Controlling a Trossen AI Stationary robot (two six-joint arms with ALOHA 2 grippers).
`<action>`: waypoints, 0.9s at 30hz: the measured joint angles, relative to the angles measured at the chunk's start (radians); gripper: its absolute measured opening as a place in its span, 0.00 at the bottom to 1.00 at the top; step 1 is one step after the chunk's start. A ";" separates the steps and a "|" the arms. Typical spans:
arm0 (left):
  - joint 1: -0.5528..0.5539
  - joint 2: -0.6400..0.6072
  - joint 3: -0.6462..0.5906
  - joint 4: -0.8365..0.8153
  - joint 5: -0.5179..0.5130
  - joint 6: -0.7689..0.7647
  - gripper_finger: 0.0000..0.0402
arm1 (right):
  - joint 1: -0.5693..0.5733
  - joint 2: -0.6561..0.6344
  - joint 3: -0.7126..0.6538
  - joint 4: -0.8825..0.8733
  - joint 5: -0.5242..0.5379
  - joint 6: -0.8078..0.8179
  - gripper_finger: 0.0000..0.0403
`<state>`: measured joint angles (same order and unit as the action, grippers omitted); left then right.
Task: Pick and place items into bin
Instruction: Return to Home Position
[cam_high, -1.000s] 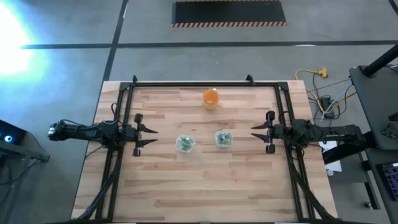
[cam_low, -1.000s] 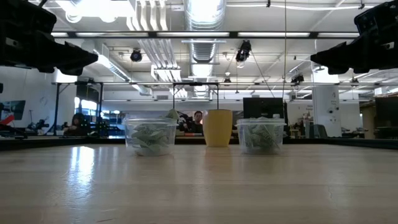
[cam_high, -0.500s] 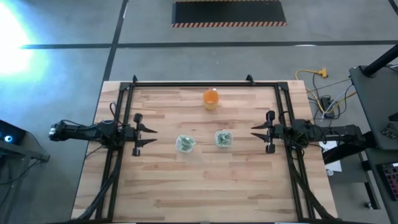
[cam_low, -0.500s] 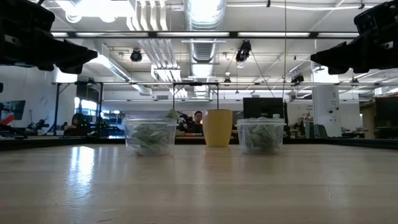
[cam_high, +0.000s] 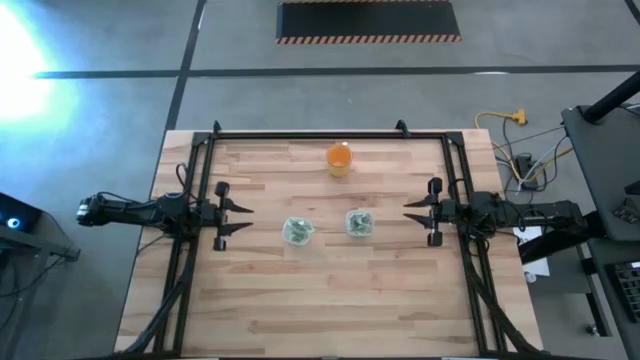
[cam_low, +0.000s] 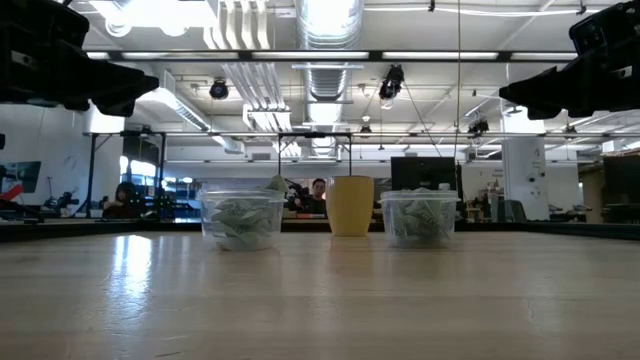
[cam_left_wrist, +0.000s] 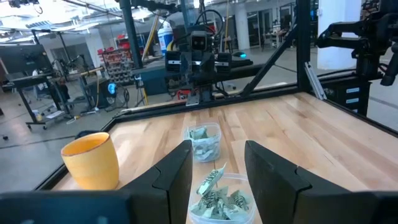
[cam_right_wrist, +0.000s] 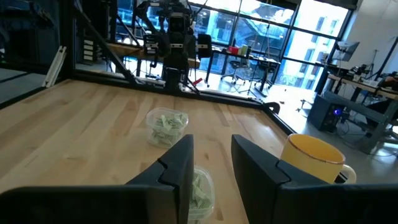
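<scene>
A pale wooden table (cam_high: 300, 300) with a dark frame fills the view from above. The left arm lies over its left edge and the right arm over its right edge, facing each other across the middle. The left gripper (cam_high: 247, 220) hangs above the boards with its fingers partly open and nothing between them. The right gripper (cam_high: 408, 215) mirrors it, slightly narrower and also empty. Both are well apart from the tubs.

An orange cup (cam_high: 339, 158) stands upright near the far edge, apart from everything else. At mid-table, between the grippers, two clear tubs stand side by side without touching: the left tub (cam_high: 296, 231) and the right tub (cam_high: 359, 222).

The pieces (cam_low: 240, 220) are pale green and whitish, crumpled, and heaped inside both tubs. Every one I can see is in a tub. In the left wrist view one of them pokes up above the left tub's rim.

From where I stand the job looks finished, with the arms parked. The pieces look feather-light, soft and crinkly. I would expect them to bend rather than break, and to be a little slick. The best hold is probably a pinch on a raised corner or fold, with the fingers coming down from above. The tubs look light too and could slide or tip if nudged.
</scene>
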<state>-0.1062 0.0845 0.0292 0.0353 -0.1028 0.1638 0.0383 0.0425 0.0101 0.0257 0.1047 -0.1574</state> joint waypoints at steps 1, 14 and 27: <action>0.000 0.000 0.000 0.001 0.000 0.000 0.33 | 0.000 0.000 0.000 0.000 0.000 0.000 0.24; 0.000 0.000 0.002 0.007 0.000 0.000 0.33 | 0.000 0.000 0.000 0.000 0.000 0.000 0.23; 0.000 0.000 0.004 0.008 0.001 0.000 0.33 | 0.000 0.000 0.000 0.000 0.000 0.000 0.21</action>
<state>-0.1062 0.0845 0.0330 0.0437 -0.1020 0.1638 0.0387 0.0425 0.0101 0.0261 0.1051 -0.1574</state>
